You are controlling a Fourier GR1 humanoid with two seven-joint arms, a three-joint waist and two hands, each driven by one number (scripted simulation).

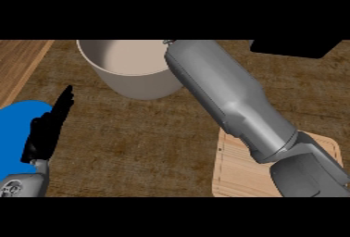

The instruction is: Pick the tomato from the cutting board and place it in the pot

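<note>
The table (150, 139) under me is dark brown wood grain, with a paler plank strip along its left edge. My right forearm (232, 106) comes next in bulk: it crosses from the lower right up to the pot's rim, and it hides my right hand completely, so I cannot tell whether that hand is spread or curled round anything. The pot (130, 69), pale and round, stands at the top, open, and what I can see of its inside is bare. The cutting board (236, 178) lies low on the right, partly under my arm; no tomato shows on its visible part. A blue plate (only its edge) (17, 134) sits at the left, and above it my left hand (48, 132) rests, fingers straight.

The tomato is nowhere in view. I judge this the carrying-and-placing step, tomato likely in the hidden hand at the rim. Next calls for centring over the opening, then releasing.
</note>
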